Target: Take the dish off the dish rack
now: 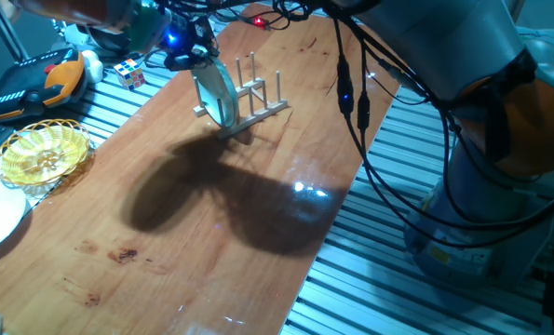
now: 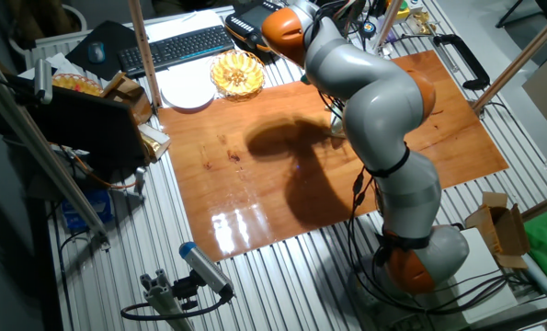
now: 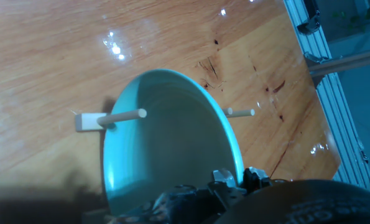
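the gripper (image 1: 200, 58) pinches the top rim of the dish (image 1: 217, 93), upright in the rack (image 1: 249, 100); bare table (image 1: 193, 242) all around.

Turquoise dish (image 3: 172, 143); pale wood dish rack (image 1: 258, 98).

Turquoise dish (image 1: 217, 91) upright in wooden dish rack (image 1: 258, 100), gripper (image 1: 198, 58) at its top edge.

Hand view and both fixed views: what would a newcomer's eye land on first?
The turquoise dish fills the hand view, standing on edge between the pegs of the dish rack at the table's far end. The claw sits at the dish's top rim. In the other fixed view, the grey arm hides the rack.
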Motion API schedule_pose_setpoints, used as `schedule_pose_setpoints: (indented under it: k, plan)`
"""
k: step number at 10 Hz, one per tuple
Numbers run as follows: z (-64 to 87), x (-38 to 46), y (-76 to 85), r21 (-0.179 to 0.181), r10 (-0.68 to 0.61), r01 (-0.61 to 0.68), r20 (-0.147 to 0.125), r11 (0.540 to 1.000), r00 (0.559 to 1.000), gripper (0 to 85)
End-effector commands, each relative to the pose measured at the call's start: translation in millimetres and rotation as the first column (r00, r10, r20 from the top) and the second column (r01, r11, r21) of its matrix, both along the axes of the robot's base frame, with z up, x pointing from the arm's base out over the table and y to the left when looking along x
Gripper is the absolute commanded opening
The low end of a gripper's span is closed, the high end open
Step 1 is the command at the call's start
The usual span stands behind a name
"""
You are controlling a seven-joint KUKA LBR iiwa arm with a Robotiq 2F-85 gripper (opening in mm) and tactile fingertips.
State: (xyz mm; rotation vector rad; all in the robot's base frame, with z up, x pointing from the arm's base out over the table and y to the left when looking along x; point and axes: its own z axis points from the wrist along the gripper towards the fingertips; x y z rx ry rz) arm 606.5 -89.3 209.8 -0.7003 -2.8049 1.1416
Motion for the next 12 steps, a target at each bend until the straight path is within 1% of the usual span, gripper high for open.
schedule_pose_setpoints:
  k: [1,6,8,10,11,12]
  plan:
    - [0.2,-0.3,0.3,-0.009,0.005,-0.005,-0.006,1.000,1.000,21.0]
    - [3.6,-3.1,0.2,-0.032,0.006,-0.006,-0.015,0.999,1.000,20.0]
    - [3.6,-3.2,0.1,-0.047,0.003,-0.004,-0.020,0.999,1.000,19.0]
    - [3.7,-3.4,0.4,-0.077,0.006,-0.009,-0.033,0.997,0.999,14.3]
    - [3.7,-3.4,0.3,-0.090,0.009,-0.012,-0.036,0.996,0.999,13.7]
    - [3.6,-3.5,0.0,-0.089,0.010,-0.013,-0.037,0.996,0.999,14.0]
